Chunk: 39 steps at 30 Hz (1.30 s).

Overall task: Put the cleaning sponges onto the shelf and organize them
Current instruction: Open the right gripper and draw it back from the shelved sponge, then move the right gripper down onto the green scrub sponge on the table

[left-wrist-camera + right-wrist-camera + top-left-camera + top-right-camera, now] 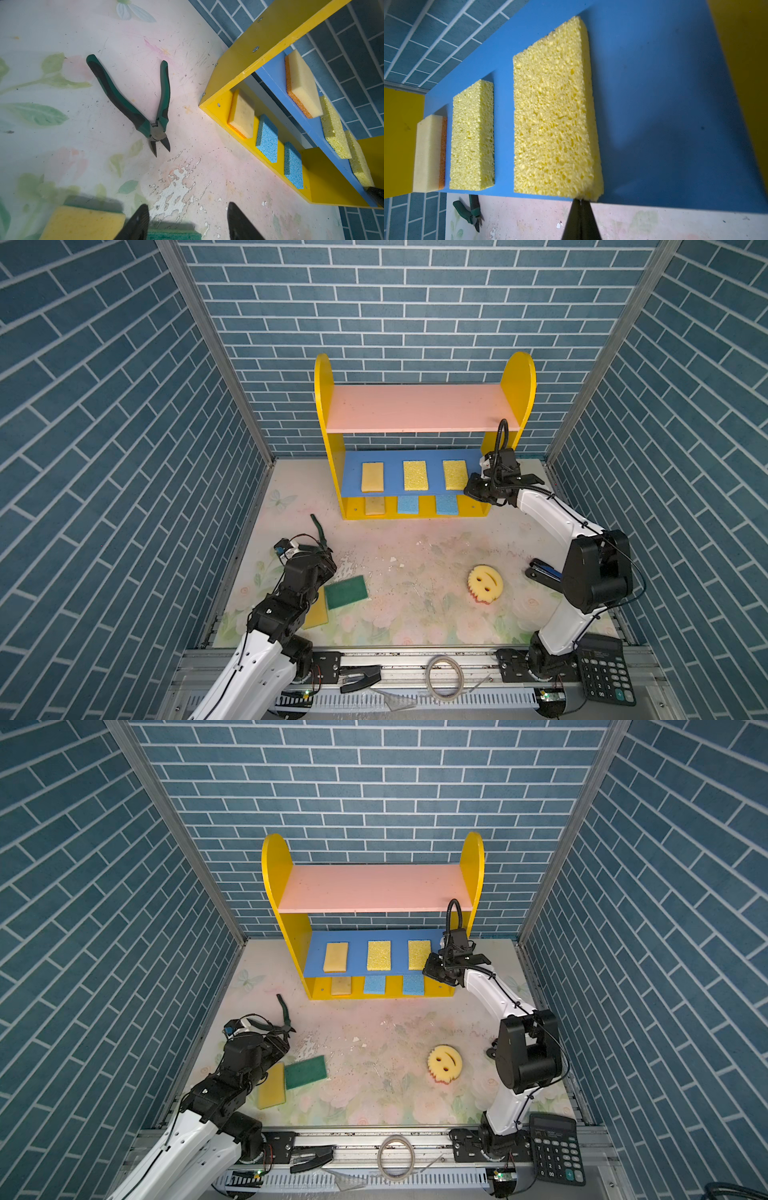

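The shelf (415, 406) stands at the back with its pink top board bare. On its blue middle board (392, 477) lie a tan sponge (372, 477) and two yellow sponges (415, 475) (455, 475). On the yellow base lie a tan sponge (375, 505) and two light blue sponges (407, 504) (446, 504). My right gripper (581, 200) is shut, its tips touching the near corner of the right yellow sponge (552, 116). My left gripper (188, 205) hangs open over the table, above a green-topped sponge (346, 592) and a flat yellow sponge (272, 1085). A smiley sponge (485, 583) lies at the right.
Green-handled pliers (128, 108) lie open on the floral table in front of the left gripper. A black calculator (604, 670) sits by the right arm's base. A ring of tape (444, 676) and a black tool (361, 678) lie on the front rail.
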Each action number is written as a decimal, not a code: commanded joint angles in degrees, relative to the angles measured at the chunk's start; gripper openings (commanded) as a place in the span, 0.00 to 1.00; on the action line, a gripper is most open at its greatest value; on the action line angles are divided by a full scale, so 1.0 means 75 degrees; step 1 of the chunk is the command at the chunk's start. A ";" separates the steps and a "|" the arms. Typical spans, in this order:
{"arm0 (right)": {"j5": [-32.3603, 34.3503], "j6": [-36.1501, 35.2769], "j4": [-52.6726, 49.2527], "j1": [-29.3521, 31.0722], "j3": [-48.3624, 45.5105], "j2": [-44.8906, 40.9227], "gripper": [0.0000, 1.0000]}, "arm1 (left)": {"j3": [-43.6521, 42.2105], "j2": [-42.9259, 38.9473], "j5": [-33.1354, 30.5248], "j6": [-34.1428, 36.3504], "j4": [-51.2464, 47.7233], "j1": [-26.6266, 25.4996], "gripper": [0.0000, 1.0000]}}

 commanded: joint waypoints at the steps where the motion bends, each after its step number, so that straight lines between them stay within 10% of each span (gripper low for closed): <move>1: -0.0128 0.0216 -0.0055 -0.0153 0.0149 0.0253 0.00 | 0.0038 0.0017 -0.0039 0.0035 0.0054 -0.0019 0.61; 15: 0.0302 0.0083 -0.0498 0.0186 -0.0662 -0.0691 0.00 | 0.0010 0.0025 -0.0064 0.0198 0.0136 -0.0018 0.62; 24: 0.0058 -0.1542 0.0123 0.2430 -0.1748 -0.1716 0.00 | -0.0264 -0.0029 0.0134 0.0337 -0.0190 -0.0028 0.54; 31: -0.0081 -0.2181 -0.0945 0.3935 -0.0650 -0.0230 0.40 | 0.0018 -0.0815 -0.0649 0.0434 -0.1413 -0.0016 0.50; 39: -0.0741 -0.2774 -0.1039 0.5055 0.0393 0.1233 0.46 | 0.0087 -0.1313 -0.0802 0.0217 -0.1812 0.0010 0.77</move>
